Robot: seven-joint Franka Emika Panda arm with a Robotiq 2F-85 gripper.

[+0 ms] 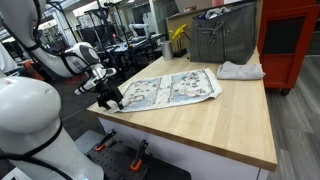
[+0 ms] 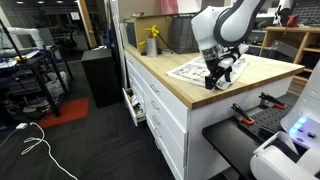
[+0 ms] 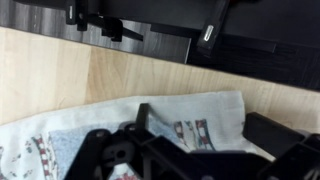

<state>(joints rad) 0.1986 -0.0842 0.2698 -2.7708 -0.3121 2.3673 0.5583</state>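
A patterned cloth [image 1: 172, 89] [image 2: 193, 70] lies spread flat on the wooden table [image 1: 200, 125] [image 2: 165, 75]. My gripper [image 1: 109, 98] [image 2: 218, 80] is down at the cloth's corner, close to the table's edge. In the wrist view the gripper [image 3: 200, 128] is open, with its two black fingers [image 3: 141, 116] set wide apart on either side of that corner of the cloth [image 3: 195, 105]. The cloth is slightly rumpled by the nearer finger. I cannot tell whether the fingertips touch the fabric.
A folded grey cloth [image 1: 241, 70] lies at the table's far side, beside a grey bin [image 1: 222, 35] and a yellow object [image 1: 178, 38] [image 2: 151, 41]. A red cabinet [image 1: 288, 40] stands beyond. White drawers [image 2: 160, 108] run under the tabletop. The table edge [image 3: 120, 60] is just past the gripper.
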